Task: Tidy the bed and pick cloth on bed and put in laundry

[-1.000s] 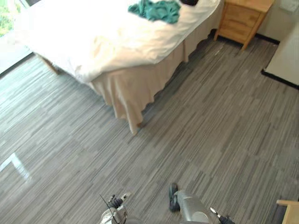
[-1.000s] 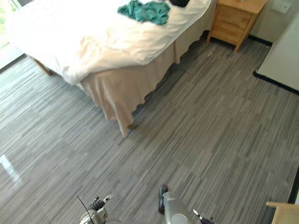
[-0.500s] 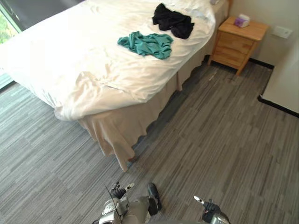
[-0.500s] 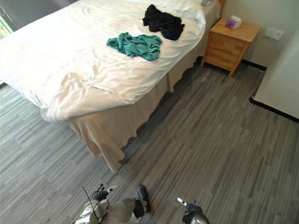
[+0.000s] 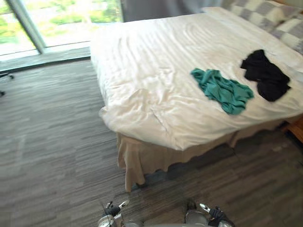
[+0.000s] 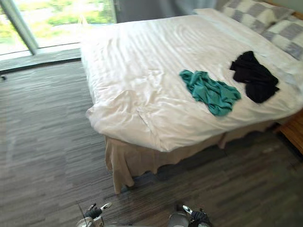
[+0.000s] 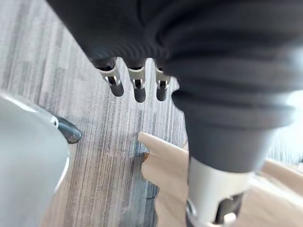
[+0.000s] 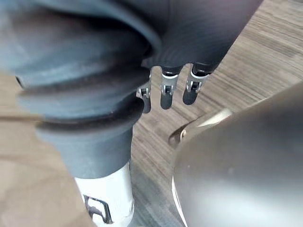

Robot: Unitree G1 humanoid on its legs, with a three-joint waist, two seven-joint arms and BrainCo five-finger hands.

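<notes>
A bed (image 5: 156,61) with a rumpled white duvet stands ahead of me. On its right half lies a crumpled teal cloth (image 5: 222,90), and a black cloth (image 5: 265,78) lies just beyond it toward the pillows. Both cloths are far from my hands. My left hand (image 7: 137,85) hangs low over the grey floor, fingers straight and holding nothing. My right hand (image 8: 165,92) hangs the same way on the other side, also holding nothing. Both hands (image 5: 111,210) (image 5: 215,215) show at the bottom edge of the eye views.
A beige bed skirt (image 5: 156,158) drops to the striped grey floor (image 5: 52,142) at the near corner. Checkered pillows (image 5: 274,16) lie at the head of the bed. A large window (image 5: 47,19) runs along the far left. A wooden nightstand (image 5: 297,127) peeks in at the right edge.
The camera has swung round, so the bed now sits straight ahead with the window in view. The cloths on the bed and both hands are as before.
</notes>
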